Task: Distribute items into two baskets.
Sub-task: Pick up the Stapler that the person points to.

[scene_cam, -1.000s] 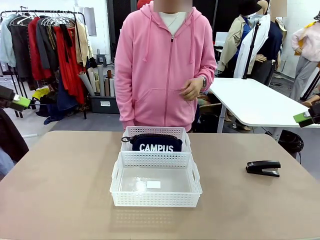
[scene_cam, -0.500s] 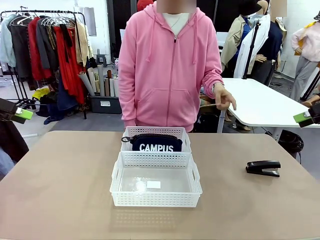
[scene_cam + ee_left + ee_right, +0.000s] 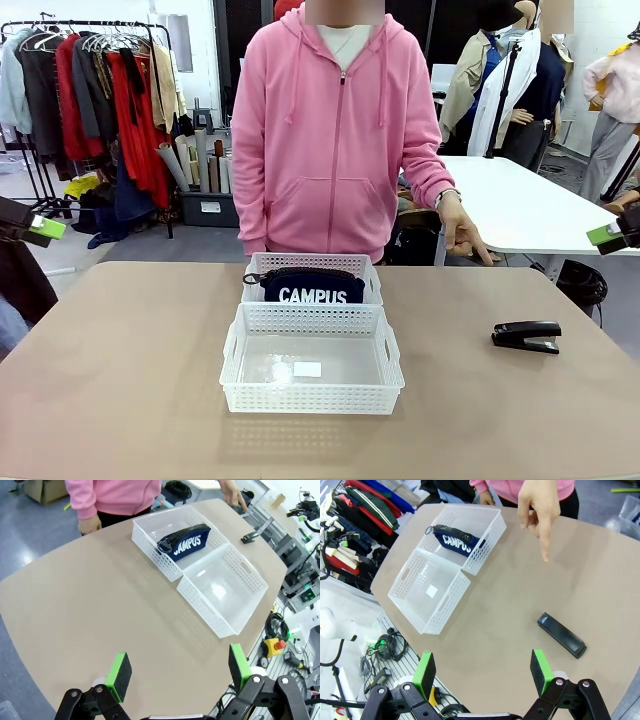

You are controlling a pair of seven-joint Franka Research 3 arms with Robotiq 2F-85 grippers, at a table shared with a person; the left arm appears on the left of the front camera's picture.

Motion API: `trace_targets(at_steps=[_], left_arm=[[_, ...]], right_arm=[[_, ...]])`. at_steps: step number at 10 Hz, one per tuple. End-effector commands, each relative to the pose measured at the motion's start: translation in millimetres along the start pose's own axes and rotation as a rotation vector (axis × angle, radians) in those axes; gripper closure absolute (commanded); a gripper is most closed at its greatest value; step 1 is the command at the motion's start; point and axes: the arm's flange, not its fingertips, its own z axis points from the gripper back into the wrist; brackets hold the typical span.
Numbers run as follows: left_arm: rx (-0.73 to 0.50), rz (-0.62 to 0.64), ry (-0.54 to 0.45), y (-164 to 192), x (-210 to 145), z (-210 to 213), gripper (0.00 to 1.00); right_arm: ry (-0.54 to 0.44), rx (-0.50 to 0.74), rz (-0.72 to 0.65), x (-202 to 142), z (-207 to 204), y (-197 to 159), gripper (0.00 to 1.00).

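pouch: navy zip pouch point(image 3: 312, 288) stands on its long edge inside the smaller basket point(image 3: 262, 264), long axis left-right across the table point(image 3: 120, 380), "campus" lettering upright and facing the robot, zip on top
stapler: black stapler point(image 3: 527, 336) lies flat on the bare table at the robot's right, well apart from both baskets, long axis roughly left-right; which end is the nose, cannot tell
baskets: larger basket point(image 3: 312, 398) sits nearer the robot, its far long side touching the smaller one
person's hand: hand point(image 3: 462, 232) hangs over the far right of the table, index finger pointing down
left gripper point(image 3: 179, 667): jaws spread wide, nothing between them, above the table's left side
right gripper point(image 3: 482, 670): jaws spread wide, nothing between them, above the stapler's side
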Motion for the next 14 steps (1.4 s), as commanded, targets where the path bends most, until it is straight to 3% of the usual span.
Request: trace_targets(at_steps=[1,9,11,14], left_arm=[[0.0,0.003,0.001,1,0,0,0.0],[0.0,0.003,0.001,1,0,0,0.0],[0.0,0.003,0.001,1,0,0,0.0],[0.0,0.003,0.001,1,0,0,0.0]], right_arm=[[-0.014,0.012,0.007,1,1,1,0.0],[0.0,0.0,0.0,0,0,0,0.0],[0.012,0.003,0.043,24,-9,-1,0.0],[0.131,-0.053,0.169,66,-29,1,0.0]])
